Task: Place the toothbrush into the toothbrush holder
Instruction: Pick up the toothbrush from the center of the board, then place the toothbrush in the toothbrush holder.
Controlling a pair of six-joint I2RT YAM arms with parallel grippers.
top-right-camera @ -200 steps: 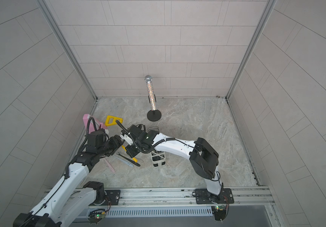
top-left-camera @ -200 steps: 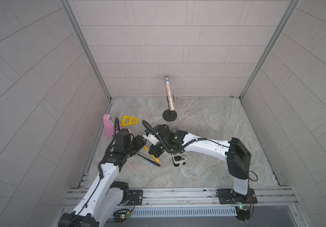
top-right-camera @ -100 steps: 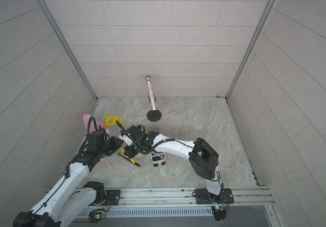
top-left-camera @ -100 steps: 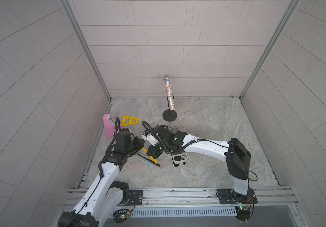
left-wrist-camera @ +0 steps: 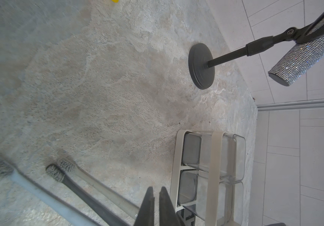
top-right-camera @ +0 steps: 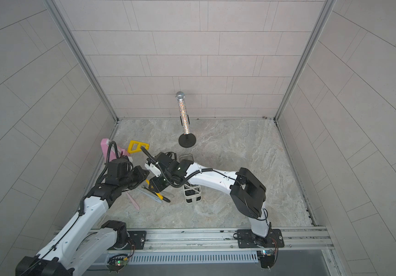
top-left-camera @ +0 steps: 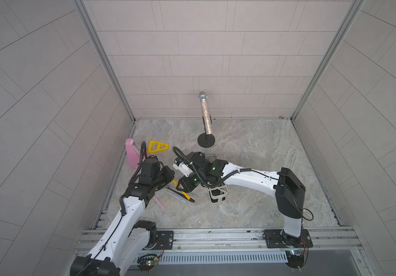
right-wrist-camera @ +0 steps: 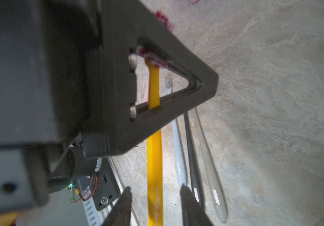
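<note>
A glittery mic sits tilted in the clip of a black round-based stand on the marbled floor near the back wall, close behind the toothbrush holder. By the left wall a pink block stands with a yellow triangle just beside it. Three brushes lie side by side on the floor, pale blue, black and grey, and a pink brush lies near them, toward the left wall.
</note>
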